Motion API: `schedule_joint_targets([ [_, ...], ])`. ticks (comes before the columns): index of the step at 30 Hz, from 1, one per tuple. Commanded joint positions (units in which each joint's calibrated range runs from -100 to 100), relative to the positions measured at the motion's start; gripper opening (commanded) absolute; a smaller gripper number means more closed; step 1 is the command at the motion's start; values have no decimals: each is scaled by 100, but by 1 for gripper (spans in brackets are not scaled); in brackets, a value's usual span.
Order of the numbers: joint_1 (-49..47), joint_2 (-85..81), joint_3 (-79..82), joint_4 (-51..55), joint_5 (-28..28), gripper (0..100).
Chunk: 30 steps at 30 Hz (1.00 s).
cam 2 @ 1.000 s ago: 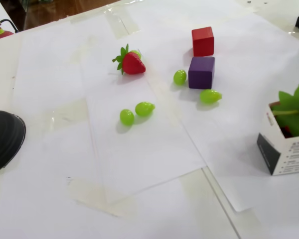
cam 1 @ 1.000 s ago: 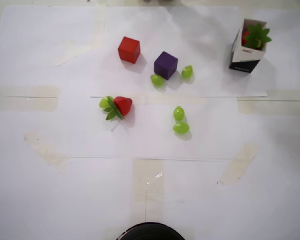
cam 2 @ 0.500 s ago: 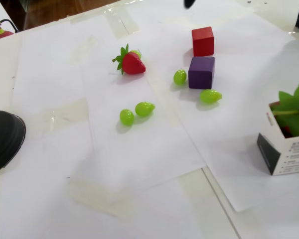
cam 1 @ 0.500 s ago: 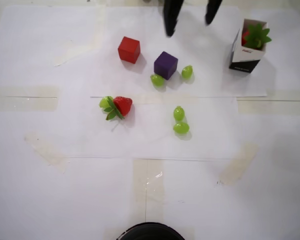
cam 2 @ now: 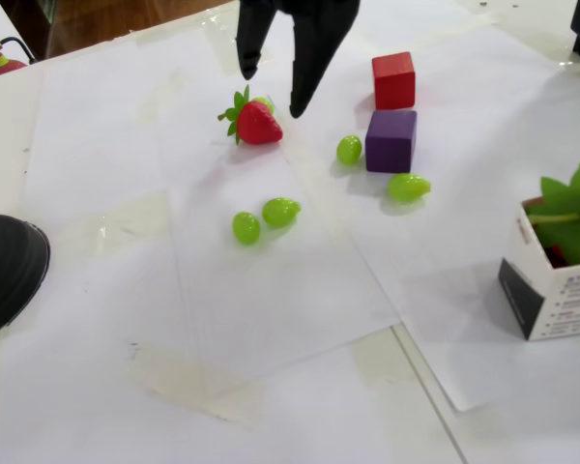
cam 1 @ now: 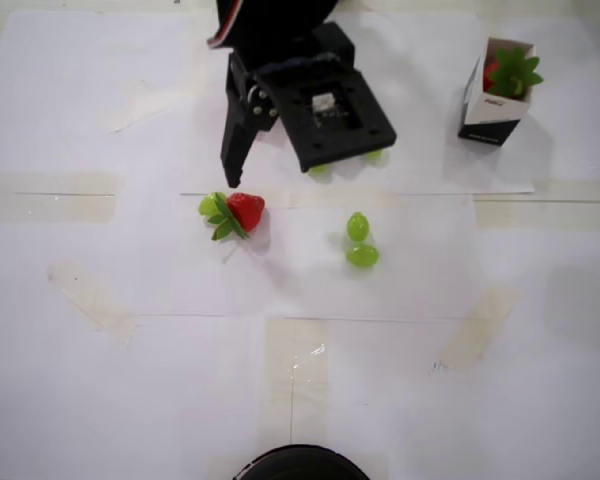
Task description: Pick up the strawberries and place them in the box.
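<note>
Hand (cam 2: pixel 273 92) empty, fingers spread above strawberry (cam 2: pixel 257 123); cubes visible only in fixed view.

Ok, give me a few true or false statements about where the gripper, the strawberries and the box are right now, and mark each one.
1. The gripper is open and empty. True.
2. One strawberry lies on the paper outside the box. True.
3. The box is empty. False: green leaves and some red show inside it.
4. The gripper is over the box. False: it hangs near the loose strawberry, far from the box.
5. The purple cube sits in the box. False: it stands on the paper beside the red cube.
</note>
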Motion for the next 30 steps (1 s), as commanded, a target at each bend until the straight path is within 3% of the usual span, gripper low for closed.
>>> schedule_joint_targets([
  [1, 147, -19, -9, -430, 73, 30],
  [24, 346, 909, 46, -928, 54, 29],
  [30, 324, 952, 37, -928, -15, 25],
])
